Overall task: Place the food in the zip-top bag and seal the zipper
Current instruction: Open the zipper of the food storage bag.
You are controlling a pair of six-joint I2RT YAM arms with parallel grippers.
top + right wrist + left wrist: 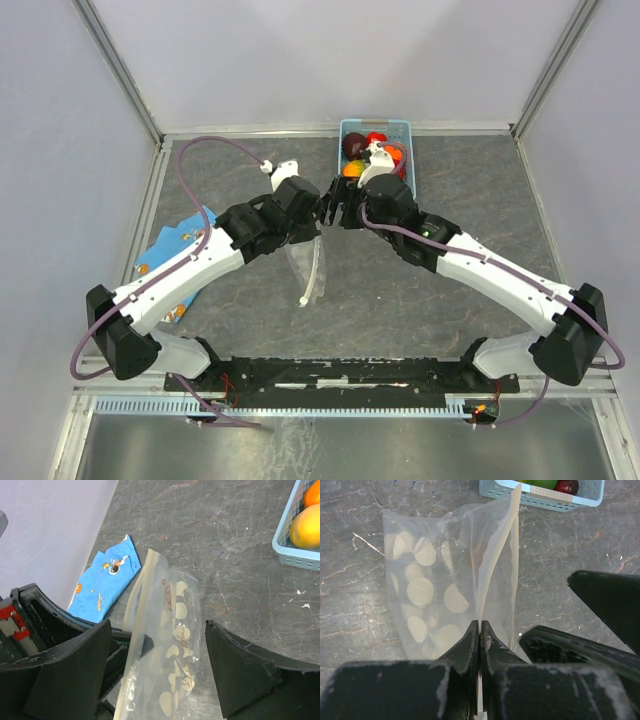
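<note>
The zip-top bag, clear with white oval spots, hangs upright over the table. My left gripper is shut on the zipper, the whitish strip along the bag's mouth edge. The right gripper is open, one finger on each side of the bag, and neither pad presses it. From above, both grippers meet mid-table, left gripper facing right gripper, with the bag drooping below them. The food lies in the light-blue basket just behind the right gripper; an orange-yellow piece shows there.
A blue printed cloth lies on the table at the left, under the left arm. The basket stands at the far middle against the back rail. Grey walls close the table on three sides.
</note>
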